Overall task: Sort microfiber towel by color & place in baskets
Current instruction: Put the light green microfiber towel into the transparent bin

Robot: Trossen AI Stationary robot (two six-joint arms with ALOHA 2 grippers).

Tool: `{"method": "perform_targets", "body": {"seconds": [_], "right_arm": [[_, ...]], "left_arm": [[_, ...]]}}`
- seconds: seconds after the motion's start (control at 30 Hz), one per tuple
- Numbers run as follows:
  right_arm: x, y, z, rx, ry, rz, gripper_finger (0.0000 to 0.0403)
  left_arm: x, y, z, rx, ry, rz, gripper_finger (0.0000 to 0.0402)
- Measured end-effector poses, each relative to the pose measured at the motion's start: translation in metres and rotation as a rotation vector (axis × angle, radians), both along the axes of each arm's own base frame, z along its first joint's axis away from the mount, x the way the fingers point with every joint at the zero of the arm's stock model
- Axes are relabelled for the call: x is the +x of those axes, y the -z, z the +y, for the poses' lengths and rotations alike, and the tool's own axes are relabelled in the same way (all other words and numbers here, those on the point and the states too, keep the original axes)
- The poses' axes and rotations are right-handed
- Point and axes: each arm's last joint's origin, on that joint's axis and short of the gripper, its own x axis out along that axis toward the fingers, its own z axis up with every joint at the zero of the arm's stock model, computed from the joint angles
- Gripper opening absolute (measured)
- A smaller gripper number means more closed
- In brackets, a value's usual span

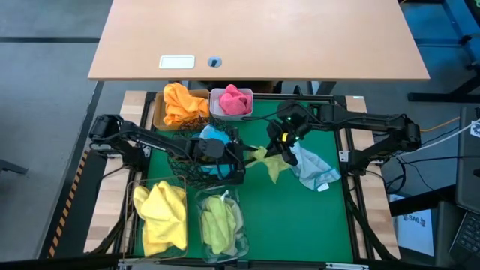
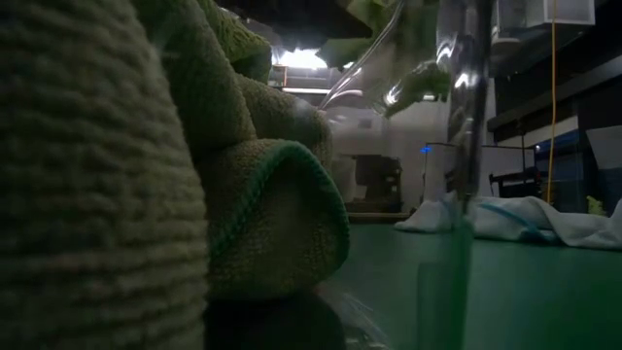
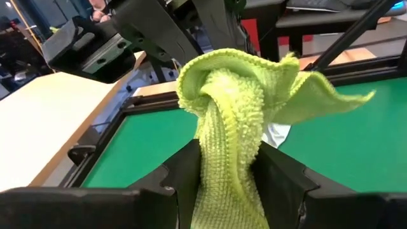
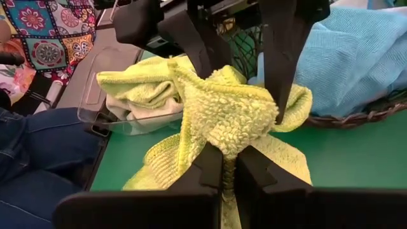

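Pale olive-green fuzzy microfiber towel fills the foreground of both wrist views, stretched between the two tools above the green counter. Left tool is partly open around one end of this towel; right tool is closed on the other end, its fingers pinching the cloth tightly.

Just behind the left tool sits a round black wire-mesh bowl holding a light blue towel, partly hidden by the arm. Beside the right tool lies a pale blue towel, loose on the counter. Near the left tool, a clear plastic tub holds another olive-green towel; in the low view this tub blocks most of the scene.
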Motion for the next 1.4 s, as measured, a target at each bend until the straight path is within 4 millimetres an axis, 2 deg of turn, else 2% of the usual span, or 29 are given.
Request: {"method": "perform_targets", "body": {"seconds": [0.23, 0.5, 0.73, 0.93, 1.07, 1.4], "right_arm": [[0.0, 0.0, 0.0, -0.002, -0.001, -0.007, 0.0017], [0.001, 0.0, 0.0, 0.032, 0.028, 0.013, 0.0039], [0.001, 0.0, -0.001, 0.021, 0.045, 0.017, 0.0092], [0.002, 0.002, -0.006, -0.11, 0.18, 0.038, 0.0168], [-0.002, 0.007, -0.009, -0.204, 0.271, 0.111, 0.02], [-0.02, 0.02, -0.008, -0.249, 0.279, 0.339, 0.0214]], "left_arm": [[0.0, -0.001, 0.0, -0.003, 0.001, -0.012, 0.0121], [0.0, -0.002, 0.0, -0.007, 0.004, -0.02, 0.0015], [-0.002, -0.007, -0.006, -0.109, 0.091, -0.043, 0.0011], [-0.02, -0.032, -0.016, -0.235, 0.222, -0.081, 0.0007], [-0.04, -0.049, -0.023, -0.348, 0.297, -0.058, 0.0007], [-0.086, -0.082, -0.046, -0.653, 0.562, 0.022, 0.0007]]}}
